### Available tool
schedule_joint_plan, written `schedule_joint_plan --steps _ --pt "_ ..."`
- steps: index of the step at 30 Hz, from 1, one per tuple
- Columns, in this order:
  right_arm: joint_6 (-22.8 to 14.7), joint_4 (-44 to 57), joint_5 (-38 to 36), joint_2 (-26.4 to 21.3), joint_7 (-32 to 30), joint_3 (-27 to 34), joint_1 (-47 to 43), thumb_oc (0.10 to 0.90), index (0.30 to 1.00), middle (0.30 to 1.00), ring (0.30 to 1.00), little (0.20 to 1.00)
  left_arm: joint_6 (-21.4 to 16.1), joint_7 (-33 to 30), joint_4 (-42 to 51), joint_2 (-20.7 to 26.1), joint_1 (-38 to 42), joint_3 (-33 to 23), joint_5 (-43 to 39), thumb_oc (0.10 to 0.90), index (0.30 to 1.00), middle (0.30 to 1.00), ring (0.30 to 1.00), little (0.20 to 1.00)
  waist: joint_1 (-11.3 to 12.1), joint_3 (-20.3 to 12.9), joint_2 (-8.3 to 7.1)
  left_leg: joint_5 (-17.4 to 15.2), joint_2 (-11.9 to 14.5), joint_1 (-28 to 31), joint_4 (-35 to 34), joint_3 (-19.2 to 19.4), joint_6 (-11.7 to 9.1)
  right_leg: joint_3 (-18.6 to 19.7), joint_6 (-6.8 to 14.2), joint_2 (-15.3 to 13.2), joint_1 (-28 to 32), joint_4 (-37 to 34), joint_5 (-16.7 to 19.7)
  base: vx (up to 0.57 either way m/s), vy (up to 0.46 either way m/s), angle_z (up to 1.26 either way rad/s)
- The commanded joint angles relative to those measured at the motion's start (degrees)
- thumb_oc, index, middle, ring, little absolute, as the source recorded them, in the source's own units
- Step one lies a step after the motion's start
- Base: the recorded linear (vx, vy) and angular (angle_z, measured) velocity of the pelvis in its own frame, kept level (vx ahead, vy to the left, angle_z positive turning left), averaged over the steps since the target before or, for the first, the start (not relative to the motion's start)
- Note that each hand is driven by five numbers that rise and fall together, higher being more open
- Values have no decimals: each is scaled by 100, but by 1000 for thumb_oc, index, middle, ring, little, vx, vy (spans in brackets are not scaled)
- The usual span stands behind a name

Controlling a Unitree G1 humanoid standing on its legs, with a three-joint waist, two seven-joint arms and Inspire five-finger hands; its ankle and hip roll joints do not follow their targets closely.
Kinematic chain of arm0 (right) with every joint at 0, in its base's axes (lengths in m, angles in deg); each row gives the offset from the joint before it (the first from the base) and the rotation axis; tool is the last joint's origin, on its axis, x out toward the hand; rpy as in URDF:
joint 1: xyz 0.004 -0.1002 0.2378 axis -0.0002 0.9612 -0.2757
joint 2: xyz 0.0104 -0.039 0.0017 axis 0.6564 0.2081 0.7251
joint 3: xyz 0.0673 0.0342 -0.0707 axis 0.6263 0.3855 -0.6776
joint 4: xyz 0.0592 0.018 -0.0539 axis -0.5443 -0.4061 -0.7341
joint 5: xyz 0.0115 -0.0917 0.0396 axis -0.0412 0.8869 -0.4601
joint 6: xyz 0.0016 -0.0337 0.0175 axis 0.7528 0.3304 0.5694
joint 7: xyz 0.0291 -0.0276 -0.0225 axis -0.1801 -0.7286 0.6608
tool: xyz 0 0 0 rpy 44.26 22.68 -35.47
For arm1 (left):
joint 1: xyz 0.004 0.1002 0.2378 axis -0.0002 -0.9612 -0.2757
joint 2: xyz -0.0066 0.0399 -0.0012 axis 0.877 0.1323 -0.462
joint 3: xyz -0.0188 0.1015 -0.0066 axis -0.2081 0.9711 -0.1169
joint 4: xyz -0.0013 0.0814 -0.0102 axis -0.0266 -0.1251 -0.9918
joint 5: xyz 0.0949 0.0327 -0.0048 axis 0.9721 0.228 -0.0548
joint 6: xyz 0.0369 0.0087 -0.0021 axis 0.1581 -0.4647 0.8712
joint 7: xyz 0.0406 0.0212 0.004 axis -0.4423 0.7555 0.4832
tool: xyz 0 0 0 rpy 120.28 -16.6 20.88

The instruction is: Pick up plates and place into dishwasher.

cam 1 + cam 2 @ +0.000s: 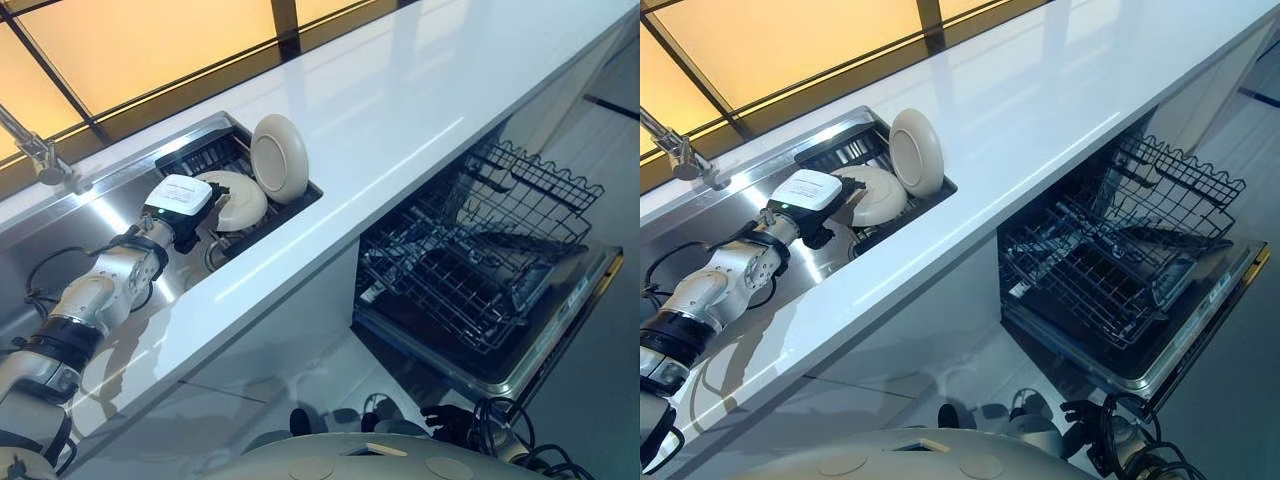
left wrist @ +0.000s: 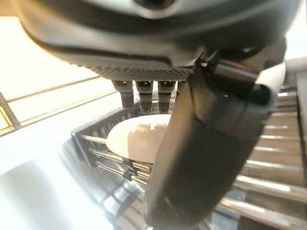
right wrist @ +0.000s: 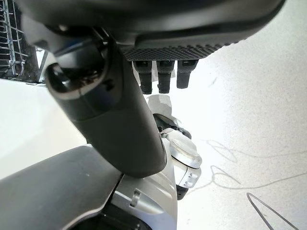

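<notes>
Left hand over the plates in the sink rack; dishwasher rack pulled out.

The left hand (image 1: 190,222) hovers by the flat plate (image 1: 232,200); an upright plate (image 1: 278,157) leans beside it. Its wrist view shows straight fingers (image 2: 144,98) holding nothing. The right hand (image 3: 158,62) hangs relaxed above the floor (image 3: 249,96), apart from the dishwasher rack (image 1: 480,250).

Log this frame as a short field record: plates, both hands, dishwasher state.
plates: upright plate and tilted plate, both in the dish rack in the sink
left hand: at the tilted plate, fingers straight, no grasp visible
right hand: low beside the robot, above the floor, fingers straight, holding nothing
dishwasher: door open, lower rack pulled out, no plates visible in it
</notes>
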Motion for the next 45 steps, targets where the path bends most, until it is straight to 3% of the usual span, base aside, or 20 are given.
schedule_joint_plan --steps 1,6,7,8,9,14,19,27,31,42,45 --pt "-165 43 -34 72 105 -98 -122 800 900 900 900 900 353 -420 -405 -92 1369 -166 193 800 900 900 900 900 -80 55 79 -958 -510 173 200 192 247 17 580 139 -388 730 -482 48 -14 -5" --pt "-189 46 -84 81 48 -165 -134 800 900 900 900 900 658 -805 -637 -289 1562 62 440 800 900 900 900 900 -171 83 76 -968 -494 176 197 250 256 76 576 163 -420 760 -494 58 -16 -4" --pt "-190 56 -100 77 47 -164 -131 800 900 900 900 900 760 -1021 -689 -319 1582 49 406 429 582 582 582 529 -185 86 66 -968 -493 168 202 261 257 90 572 167 -426 763 -497 41 -18 -4" --pt "-203 65 -116 77 37 -165 -116 800 900 900 900 900 817 -1224 -764 -362 1586 35 330 328 495 495 495 428 -199 90 58 -968 -492 158 207 270 258 104 569 173 -437 768 -497 39 -22 -6" --pt "-217 65 -139 73 36 -161 -110 800 900 900 900 900 796 -1387 -859 -403 1576 13 323 100 300 300 300 200 -202 96 50 -969 -486 149 215 284 257 108 565 176 -443 773 -498 29 -23 -6" --pt "-230 113 -215 45 19 -141 -92 800 900 900 900 900 712 -1921 -995 -428 1531 -115 438 100 300 300 300 200 -214 123 25 -954 -471 129 212 296 237 125 542 200 -460 756 -487 6 -10 -4" --pt "-228 131 -144 34 1 -64 -33 800 900 900 900 900 613 -1985 -782 -86 1426 -360 671 100 300 300 300 200 -179 110 34 -945 -455 138 213 292 202 97 534 201 -405 705 -489 0 0 0" --pt "-245 131 -109 60 -55 22 -32 800 900 900 900 900 389 -1397 277 602 1099 -978 734 100 300 300 300 200 38 64 66 -955 -464 130 261 134 165 -15 508 158 -287 638 -522 -10 2 2" --pt "-241 145 -82 66 -52 60 -56 800 900 900 900 900 239 -1184 775 884 822 -1389 640 147 340 340 340 247 164 28 74 -955 -471 133 257 40 152 -73 497 136 -232 598 -536 -40 9 8" --pt "-184 162 -48 85 -7 49 -113 800 900 900 900 900 27 -970 1241 1016 237 -2037 141 152 345 345 345 252 347 -28 68 -941 -496 192 208 -146 149 -119 490 131 -145 534 -525 -25 -1 6" --pt "-172 169 -54 90 -13 47 -120 800 900 900 900 900 -51 -830 1256 999 236 -2034 36 100 300 300 300 200 349 -33 71 -930 -482 208 176 -144 145 -122 501 133 -145 535 -524 0 0 0"
